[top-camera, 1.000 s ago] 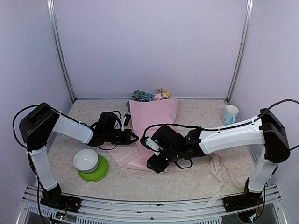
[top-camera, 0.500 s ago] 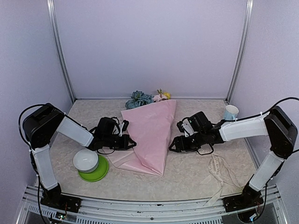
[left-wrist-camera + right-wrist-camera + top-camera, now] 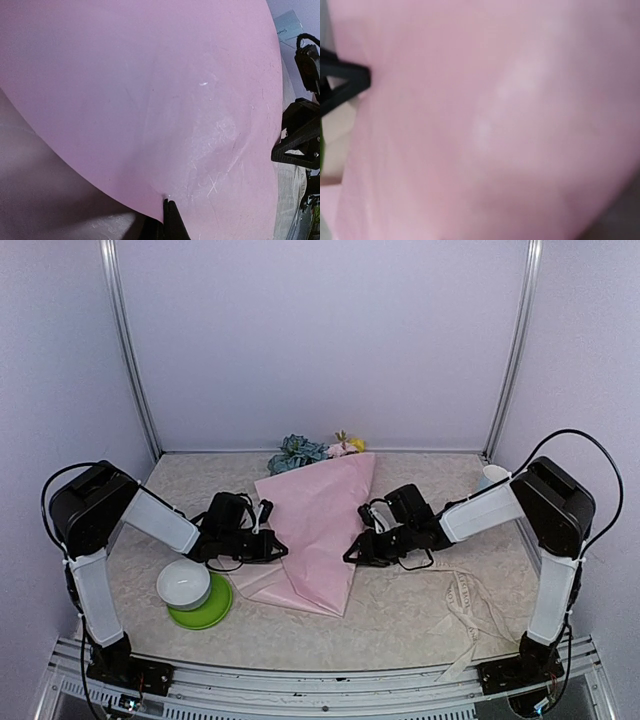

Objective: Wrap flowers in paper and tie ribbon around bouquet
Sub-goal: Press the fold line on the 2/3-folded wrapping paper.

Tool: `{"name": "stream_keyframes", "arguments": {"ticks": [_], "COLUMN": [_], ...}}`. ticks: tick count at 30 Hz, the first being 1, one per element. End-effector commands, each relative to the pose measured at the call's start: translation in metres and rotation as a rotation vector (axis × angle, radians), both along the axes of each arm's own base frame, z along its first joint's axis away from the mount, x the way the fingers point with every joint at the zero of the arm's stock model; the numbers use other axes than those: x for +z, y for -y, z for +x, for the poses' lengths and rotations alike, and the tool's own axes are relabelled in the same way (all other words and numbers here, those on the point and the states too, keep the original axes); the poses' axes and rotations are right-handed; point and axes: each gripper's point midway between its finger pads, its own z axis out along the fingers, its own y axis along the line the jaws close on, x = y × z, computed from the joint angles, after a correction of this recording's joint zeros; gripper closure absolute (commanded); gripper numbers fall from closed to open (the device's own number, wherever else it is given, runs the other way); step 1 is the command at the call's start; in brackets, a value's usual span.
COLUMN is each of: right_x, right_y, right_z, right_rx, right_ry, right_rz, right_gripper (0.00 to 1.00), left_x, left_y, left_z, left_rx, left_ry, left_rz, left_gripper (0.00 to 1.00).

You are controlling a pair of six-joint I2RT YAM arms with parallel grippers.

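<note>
The pink paper (image 3: pixel 315 530) lies folded over the flowers (image 3: pixel 303 448) as a long cone, with blue, pink and yellow heads showing past its far end. My left gripper (image 3: pixel 283 548) is shut on the paper's left edge. The left wrist view shows its closed fingertips (image 3: pixel 167 207) pinching the sheet (image 3: pixel 150 100). My right gripper (image 3: pixel 350 556) sits low at the cone's right edge. Its wrist view shows blurred pink paper (image 3: pixel 480 125), with a black jaw tip at the left edge. The cream ribbon (image 3: pixel 468 602) lies loose at the front right.
A white bowl (image 3: pixel 183 584) sits on a green plate (image 3: pixel 212 612) at the front left, near my left forearm. A pale mug (image 3: pixel 490 476) stands at the back right, partly behind the right arm. Frame posts rise at both back corners.
My right arm swung off the paper's front to the right, and the paper spread over into a wider cone. It then came back in to the paper's right edge. The left gripper barely moved.
</note>
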Motion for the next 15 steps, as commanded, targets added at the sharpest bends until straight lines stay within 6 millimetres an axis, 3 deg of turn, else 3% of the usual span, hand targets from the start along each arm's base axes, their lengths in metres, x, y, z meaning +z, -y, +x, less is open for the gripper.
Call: {"name": "stream_keyframes", "arguments": {"ticks": [1,5,8,15], "right_x": [-0.004,-0.004,-0.003,-0.002], "right_y": [-0.001,0.015,0.028,0.058], "right_z": [0.008,0.011,0.014,0.025], "right_rx": [-0.026,-0.074,-0.116,-0.194], "right_ry": [-0.045,-0.06,-0.058,-0.035], "right_rz": [0.024,-0.002,-0.008,-0.034], "right_gripper": [0.77,0.91,1.0,1.0], "left_x": [-0.013,-0.015,-0.014,-0.017], "left_y": [-0.008,-0.008,0.008,0.027], "left_z": [0.002,0.007,0.008,0.027], "left_rx": [0.001,-0.013,-0.102,-0.193], "left_ry": [-0.024,-0.016,-0.021,-0.031], "left_rz": [0.061,0.079,0.058,0.062], "left_gripper": [1.0,1.0,1.0,1.0]}}
